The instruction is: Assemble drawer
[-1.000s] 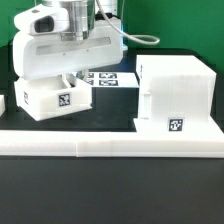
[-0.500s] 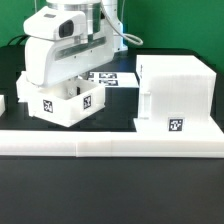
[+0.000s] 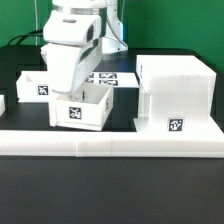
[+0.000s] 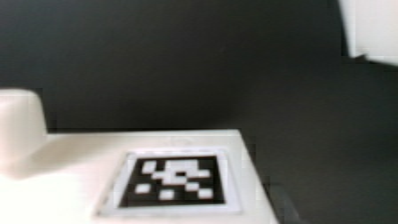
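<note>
Right, the drawer tray (image 3: 88,113) sits at table centre, gripper (image 3: 70,85) directly on top of it and clamped on the near-left wall. The wrist view only shows the tray's tag (image 4: 175,180) on a white face, up close. I can't tell whether the tray base is on the table (image 3: 110,190) or just off it.

The drawer shell (image 3: 178,90) stands upright at 3 o'clock from the tray, near but apart. The second tray (image 3: 38,88) is at 10 o'clock, just behind. The marker board (image 3: 110,78) lies flat at 1 o'clock.

Step, my read: lining this tray up to feed into the shell. Nothing is inserted yet.

The next move calls for:
- squaring the tray to the shell's left face, since it looks slightly yawed
- matching its height to a slot
- a straight push toward 3 o'clock

Edges and room:
- The rail (image 3: 110,145) runs along 6 o'clock, just beside the tray's front wall. It's usable as a guide and gives no room that way.
- The lane to 3 o'clock is open.
- 10 o'clock is tight because of the second tray.
- Risk: the tray corner catches the shell's edge and shoves the shell instead of entering.
</note>
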Action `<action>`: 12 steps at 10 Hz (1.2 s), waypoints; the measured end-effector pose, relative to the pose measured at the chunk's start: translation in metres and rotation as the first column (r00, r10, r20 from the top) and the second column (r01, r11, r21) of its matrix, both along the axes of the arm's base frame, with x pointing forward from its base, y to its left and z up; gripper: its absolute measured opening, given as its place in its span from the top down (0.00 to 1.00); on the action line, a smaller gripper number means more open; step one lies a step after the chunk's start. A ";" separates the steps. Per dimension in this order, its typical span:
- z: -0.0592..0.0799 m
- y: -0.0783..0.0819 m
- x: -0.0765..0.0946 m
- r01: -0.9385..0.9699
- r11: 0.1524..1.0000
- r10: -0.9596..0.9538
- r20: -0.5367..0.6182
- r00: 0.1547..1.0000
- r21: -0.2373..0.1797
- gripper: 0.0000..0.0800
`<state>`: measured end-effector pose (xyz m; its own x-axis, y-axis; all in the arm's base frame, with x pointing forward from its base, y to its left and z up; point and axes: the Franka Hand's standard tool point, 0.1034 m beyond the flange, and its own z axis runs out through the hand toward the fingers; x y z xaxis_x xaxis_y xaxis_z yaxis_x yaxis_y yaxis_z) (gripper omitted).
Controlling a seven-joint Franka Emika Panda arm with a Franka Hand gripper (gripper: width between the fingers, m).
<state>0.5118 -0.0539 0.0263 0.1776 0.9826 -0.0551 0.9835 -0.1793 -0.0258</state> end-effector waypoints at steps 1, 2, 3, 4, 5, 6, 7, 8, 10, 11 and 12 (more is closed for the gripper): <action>0.000 -0.001 0.002 -0.068 0.998 0.068 -0.006 0.998 -0.007 0.95; -0.001 -0.005 0.000 -0.157 0.987 0.157 -0.015 0.987 -0.009 0.95; -0.002 -0.006 -0.001 -0.149 0.989 0.149 -0.019 0.989 -0.010 0.95; -0.002 -0.004 0.003 -0.152 0.988 0.152 -0.023 0.988 -0.009 0.95; -0.002 0.003 0.010 -0.163 0.987 0.163 -0.018 0.986 -0.006 0.95; -0.003 0.011 0.019 -0.176 0.984 0.176 -0.020 0.984 -0.001 0.95; -0.003 0.013 0.027 -0.169 0.986 0.169 -0.018 0.985 -0.001 0.95; -0.002 0.015 0.032 -0.155 0.988 0.155 -0.006 0.988 -0.003 0.95; -0.005 0.013 0.028 -0.152 0.988 0.152 0.002 0.988 -0.003 0.95; -0.005 0.013 0.028 -0.152 0.988 0.152 0.002 0.988 -0.003 0.95; -0.006 0.014 0.028 -0.155 0.988 0.155 0.001 0.988 -0.004 0.95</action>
<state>0.5394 -0.0398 0.0203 0.0234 0.9980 -0.0584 0.9994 -0.0248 -0.0239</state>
